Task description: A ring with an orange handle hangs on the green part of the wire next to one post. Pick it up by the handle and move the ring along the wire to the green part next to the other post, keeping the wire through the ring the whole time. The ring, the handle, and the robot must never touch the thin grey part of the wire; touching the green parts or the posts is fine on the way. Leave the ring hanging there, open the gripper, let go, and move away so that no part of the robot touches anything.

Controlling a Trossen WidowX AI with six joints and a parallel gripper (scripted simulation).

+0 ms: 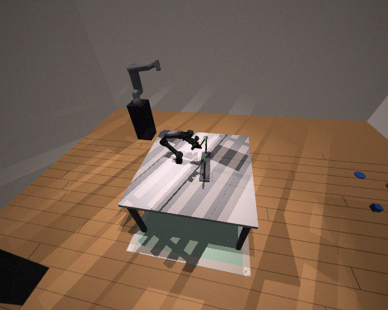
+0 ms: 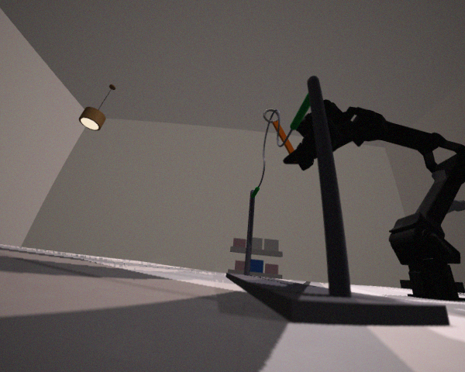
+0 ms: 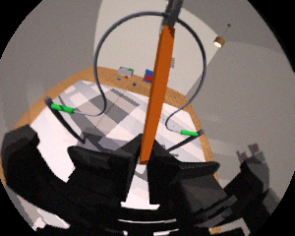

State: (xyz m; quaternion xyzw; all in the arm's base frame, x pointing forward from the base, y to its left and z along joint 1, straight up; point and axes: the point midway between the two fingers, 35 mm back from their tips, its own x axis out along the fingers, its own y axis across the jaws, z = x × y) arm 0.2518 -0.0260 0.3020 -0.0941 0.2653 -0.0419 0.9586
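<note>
My gripper [image 1: 200,146] [image 2: 295,157] [image 3: 145,158] is shut on the lower end of the orange handle [image 2: 284,138] [image 3: 158,93]. The handle slopes up from the fingers to the grey ring [image 2: 264,115], which is cut off at the top of the wrist view. The ring is around the high arch of the thin grey wire [image 2: 263,160] [image 3: 96,64], near its top. Whether they touch cannot be told. The near green part [image 2: 301,111] and far green part [image 2: 255,192] are both away from the ring. The gripper is below the arch, on the arm's side.
The near post [image 2: 329,200] and far post [image 2: 249,235] stand on a dark base [image 2: 312,308] on the table [image 1: 184,200]. In the wrist view, green parts are at lower left [image 3: 62,108] and lower right [image 3: 189,133]. Another grey arm [image 1: 136,80] stands on a black pedestal beyond the table.
</note>
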